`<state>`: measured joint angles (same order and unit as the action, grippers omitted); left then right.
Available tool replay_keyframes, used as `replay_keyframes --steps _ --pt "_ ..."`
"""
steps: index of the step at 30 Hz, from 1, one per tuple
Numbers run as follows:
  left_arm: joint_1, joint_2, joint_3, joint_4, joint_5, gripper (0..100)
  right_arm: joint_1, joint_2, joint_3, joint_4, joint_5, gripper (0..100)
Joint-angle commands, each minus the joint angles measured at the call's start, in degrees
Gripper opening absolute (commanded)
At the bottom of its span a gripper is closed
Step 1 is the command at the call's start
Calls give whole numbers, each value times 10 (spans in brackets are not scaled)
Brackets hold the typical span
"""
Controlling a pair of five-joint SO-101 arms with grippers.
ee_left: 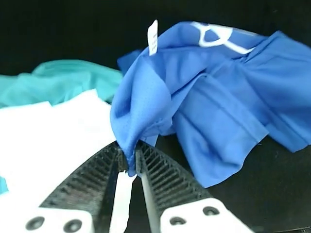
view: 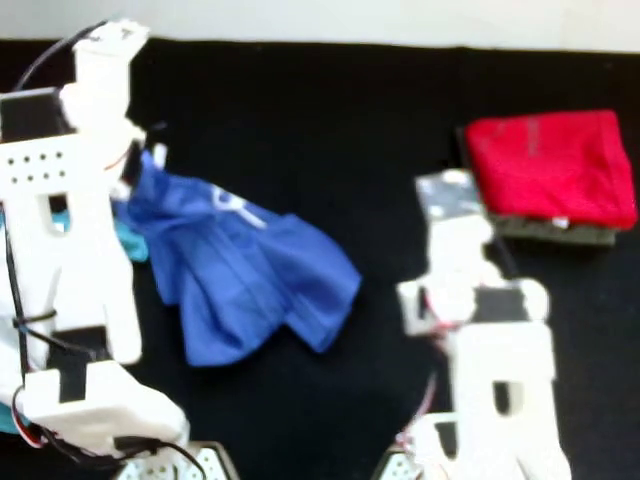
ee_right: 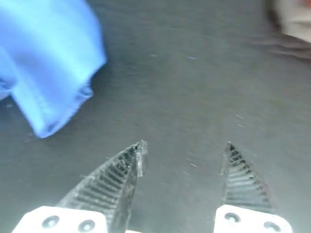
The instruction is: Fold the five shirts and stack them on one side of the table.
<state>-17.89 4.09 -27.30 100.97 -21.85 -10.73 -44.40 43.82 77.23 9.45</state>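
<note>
The left tool [ee_left: 130,161] is clamped on a bunched edge of the blue shirt [ee_left: 214,111], with the fabric pinched between its two ribbed black fingers [ee_left: 167,179]. In the high view the left arm [view: 70,200] stands along the left edge of the frame. The blue shirt hangs from its upper part and spreads down and to the right, ending crumpled on the black tabletop [view: 330,110] at centre left. A small white tag [ee_left: 153,36] sticks up from the shirt near the held end, and a white print [ee_left: 214,36] shows on the cloth beyond it.

A teal shirt [ee_left: 58,80] lies rumpled beside the blue one. In the high view it peeks out at the left, between the left arm and the blue fabric. A white cloth [ee_left: 53,136] lies just beside the teal shirt, close to the left tool.

The right tool [ee_right: 184,150] is open, its two toothed fingers spread well apart over bare tabletop with nothing between them. A corner of the blue shirt lies near it but does not touch it. In the high view the right arm [view: 490,340] stands at lower right, well apart from the left arm.

At the upper right of the high view a folded red shirt [view: 550,165] lies on top of a dark shirt [view: 560,232], of which only the lower edge shows.
</note>
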Motion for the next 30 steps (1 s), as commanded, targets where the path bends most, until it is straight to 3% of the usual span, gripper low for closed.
replay_keyframes --steps 1,7,15,23,25,29,30 --pt "-25 -4 12 3 -4 8 -88 109 -72 -29 -30 313" --pt "-46 -5 26 3 -4 8 -189 275 -219 -50 -38 332" --pt "-65 -9 21 3 -4 8 -193 450 -286 -89 -38 332" --pt "-65 -9 21 3 -4 8 -193 528 -288 -89 -35 327" --pt "-65 -9 21 3 -4 8 -193 533 -289 -92 -34 266" --pt "-68 -9 21 3 -4 8 -192 535 -290 -97 -34 1" --pt "-68 -9 21 3 -4 8 -190 533 -290 -99 -34 11"
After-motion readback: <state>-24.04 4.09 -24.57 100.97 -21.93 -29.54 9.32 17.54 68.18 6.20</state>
